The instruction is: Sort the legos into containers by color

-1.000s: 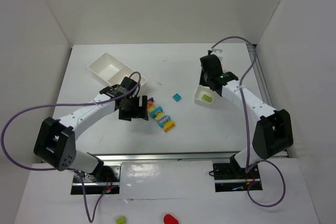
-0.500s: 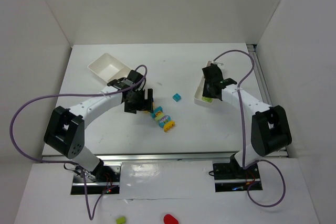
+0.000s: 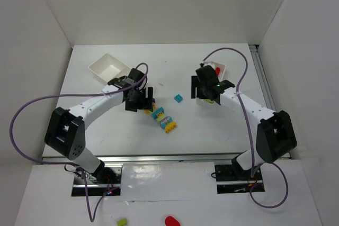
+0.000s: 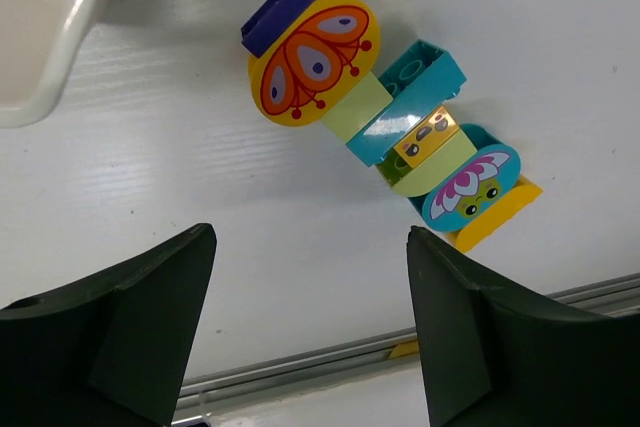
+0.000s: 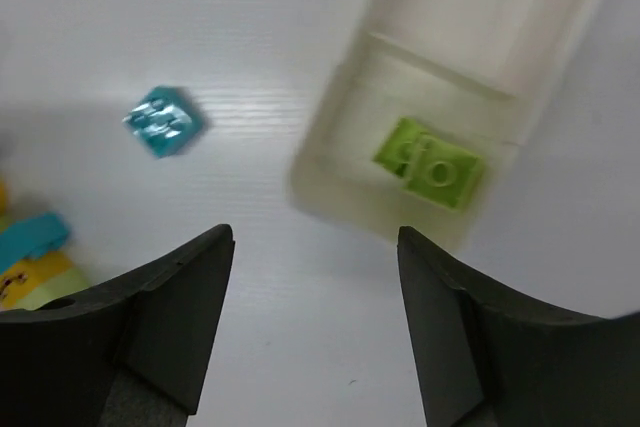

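**Right tool off the tray, left tool at the stack, both empty**

Half a second ago the right tool (image 5: pixel 315 247) hung over the narrow tray (image 5: pixel 325 137). It has since swung sideways, so the tray now lies ahead of it and to its right, and the loose cyan brick (image 5: pixel 163 120) ahead and to its left. That move uncovered a red brick (image 3: pixel 217 70) in the tray's far compartment, which the arm hid before. The left tool (image 4: pixel 310 247) has barely shifted in that half second. A full second ago it sat nearer its base, and it has reached out to the stack (image 4: pixel 395 127).

Both tools are released, fingers spread wide with nothing between them.

Only the left wrist view shows the stack's make-up: a dark blue brick, a yellow butterfly disc, lime pieces, a cyan brick, an orange tile with eyes, a flower disc and a yellow brick, all joined and lying on the bench (image 4: pixel 200 167) just ahead of the fingertips. The right wrist view shows a lime brick (image 5: pixel 428 162) lying flat in the narrow tray's near compartment. Only the overhead view shows the red brick and the whole wide tray (image 3: pixel 108 67), which sits ahead and left of the left tool.

Count: two trays, one stack, one loose cyan brick, one lime brick and one red brick in the narrow tray.
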You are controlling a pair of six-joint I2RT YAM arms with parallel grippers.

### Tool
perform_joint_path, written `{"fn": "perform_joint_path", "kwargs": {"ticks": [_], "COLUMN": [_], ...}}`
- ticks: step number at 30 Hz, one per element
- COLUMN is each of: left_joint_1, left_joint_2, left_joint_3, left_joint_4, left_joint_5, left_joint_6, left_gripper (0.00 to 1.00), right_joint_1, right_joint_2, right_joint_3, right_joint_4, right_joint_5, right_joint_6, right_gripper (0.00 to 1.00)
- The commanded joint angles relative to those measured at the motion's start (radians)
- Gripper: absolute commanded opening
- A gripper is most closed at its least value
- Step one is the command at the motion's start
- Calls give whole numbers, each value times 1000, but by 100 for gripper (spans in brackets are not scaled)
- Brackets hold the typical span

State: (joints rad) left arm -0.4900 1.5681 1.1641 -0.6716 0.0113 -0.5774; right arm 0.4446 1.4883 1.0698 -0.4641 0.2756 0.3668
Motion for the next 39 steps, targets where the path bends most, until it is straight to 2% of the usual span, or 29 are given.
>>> {"fn": "perform_joint_path", "kwargs": {"ticks": [1, 3, 8, 14, 21, 25, 31, 37, 38, 39], "left_joint_1": [-5, -5, 28, 74, 93, 116, 148, 148, 148, 148], "left_joint_2": [-32, -72, -158, -207, -217, -204, -180, -180, -180, -180], "left_joint_3": [62, 88, 117, 80, 71, 49, 16, 16, 16, 16], "left_joint_4": [-49, -83, -134, -134, -134, -108, -76, -65, -65, -53], "left_joint_5": [-54, -83, -158, -183, -174, -152, -82, -18, 19, 42], "left_joint_6": [11, 11, 2, -7, -16, -16, -6, 24, 43, 54], "left_gripper": [86, 86, 88, 87, 87, 87, 87, 87, 87, 87], "right_joint_1": [147, 209, 342, 390, 434, 444, 462, 473, 473, 473], "right_joint_2": [-48, -7, 128, 263, 306, 341, 394, 394, 362, 346], "right_joint_3": [47, 47, 97, 200, 179, 168, 168, 131, 122, 113], "right_joint_4": [8, 8, 22, -15, -15, 13, 22, 31, 31, 42], "right_joint_5": [-119, -167, -213, -245, -286, -296, -283, -234, -224, -207], "right_joint_6": [-80, -111, -147, -196, -226, -249, -259, -259, -259, -259], "right_gripper": [76, 85, 93, 100, 100, 97, 87, 66, 60, 57]}}
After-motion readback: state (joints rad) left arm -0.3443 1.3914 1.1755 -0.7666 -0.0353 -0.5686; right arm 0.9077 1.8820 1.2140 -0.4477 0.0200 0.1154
